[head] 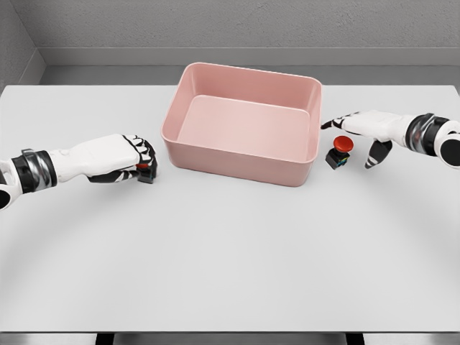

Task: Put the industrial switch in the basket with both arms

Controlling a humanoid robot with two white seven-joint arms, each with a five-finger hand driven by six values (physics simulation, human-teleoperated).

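At left of the frame, the left hand [122, 159] is clenched around a small black-and-red switch [146, 172] just beside the pink plastic basket [242, 167]. At right, the right hand [363, 133] hovers with fingers spread, holding nothing, over a black industrial switch with a red mushroom button [339, 152] standing on the white table [230, 266] just right of the basket.

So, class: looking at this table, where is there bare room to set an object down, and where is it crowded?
Free: the table in front of the pink basket, and the basket's bare floor. Crowded: beside the basket's left wall, where the left hand grips a switch, and its right wall, where the right hand hovers over the red-button switch.
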